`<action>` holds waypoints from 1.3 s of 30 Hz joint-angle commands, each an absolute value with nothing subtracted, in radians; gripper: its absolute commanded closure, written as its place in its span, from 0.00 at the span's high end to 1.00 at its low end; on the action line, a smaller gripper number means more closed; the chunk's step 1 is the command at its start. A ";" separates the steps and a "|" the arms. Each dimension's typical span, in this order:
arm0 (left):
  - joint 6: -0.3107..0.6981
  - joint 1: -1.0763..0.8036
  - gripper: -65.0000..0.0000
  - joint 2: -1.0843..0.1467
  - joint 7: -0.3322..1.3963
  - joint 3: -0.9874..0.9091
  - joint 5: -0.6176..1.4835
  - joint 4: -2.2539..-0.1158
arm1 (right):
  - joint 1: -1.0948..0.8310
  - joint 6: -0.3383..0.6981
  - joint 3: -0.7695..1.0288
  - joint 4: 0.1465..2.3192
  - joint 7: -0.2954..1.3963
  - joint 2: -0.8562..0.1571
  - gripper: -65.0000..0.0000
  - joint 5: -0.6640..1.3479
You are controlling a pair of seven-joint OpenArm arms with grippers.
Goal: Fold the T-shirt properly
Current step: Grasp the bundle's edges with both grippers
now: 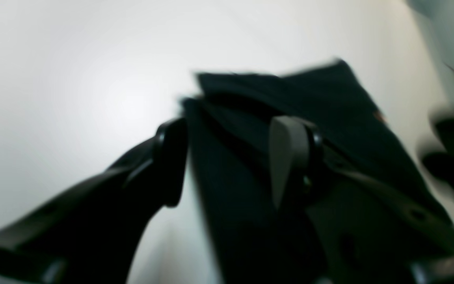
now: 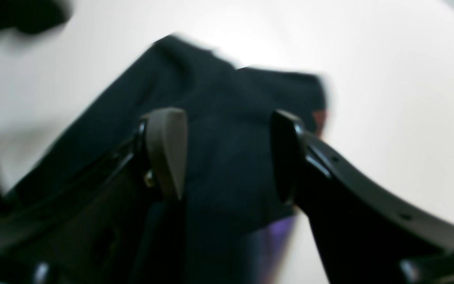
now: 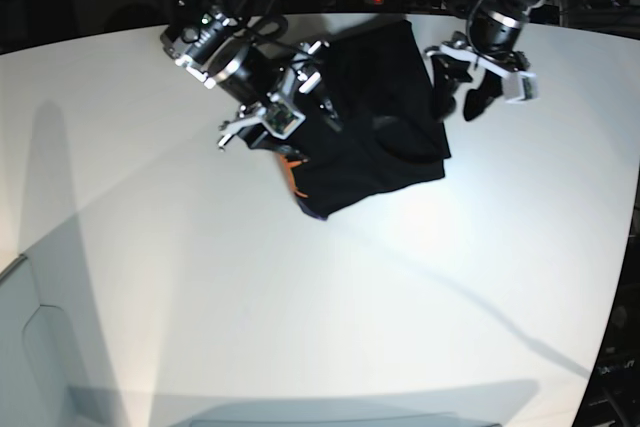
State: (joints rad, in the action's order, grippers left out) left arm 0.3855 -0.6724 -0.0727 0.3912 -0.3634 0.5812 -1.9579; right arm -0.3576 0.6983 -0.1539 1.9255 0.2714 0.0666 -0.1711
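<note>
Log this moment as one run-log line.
T-shirt: folded bundle on white table | left gripper: open, over shirt | right gripper: open, over shirt | nothing held

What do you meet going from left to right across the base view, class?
Bare white table → right gripper → black T-shirt → left gripper → bare table again.

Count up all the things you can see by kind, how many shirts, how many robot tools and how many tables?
T-shirt: 1, black, folded up.
Robot tools: 2, the left tool and the right tool.
Table: 1, white.
Total: 4 things.
</note>
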 commanded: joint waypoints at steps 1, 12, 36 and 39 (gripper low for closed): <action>0.392 -0.685 0.50 -0.077 0.377 -0.331 0.588 -1.974 | -0.349 0.698 -0.134 1.948 0.243 0.079 0.53 -0.150; 0.383 -0.676 0.50 -0.114 0.367 -0.054 0.390 -1.919 | -0.320 0.698 -0.056 1.948 0.249 0.107 0.53 -0.150; 0.381 -0.710 0.00 -0.125 0.366 0.008 0.384 -1.934 | -0.326 0.698 -0.056 1.946 0.249 0.105 0.53 -0.151; 0.381 -0.753 0.00 -0.117 0.364 -0.028 0.390 -1.939 | -0.325 0.698 -0.056 1.945 0.251 0.105 0.53 -0.151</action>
State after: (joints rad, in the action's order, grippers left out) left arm 0.3710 -0.7410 -0.1165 0.3847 -0.0292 0.3771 -1.9190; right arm -0.3302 0.6987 -0.0532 1.9270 0.2775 0.0998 -0.1688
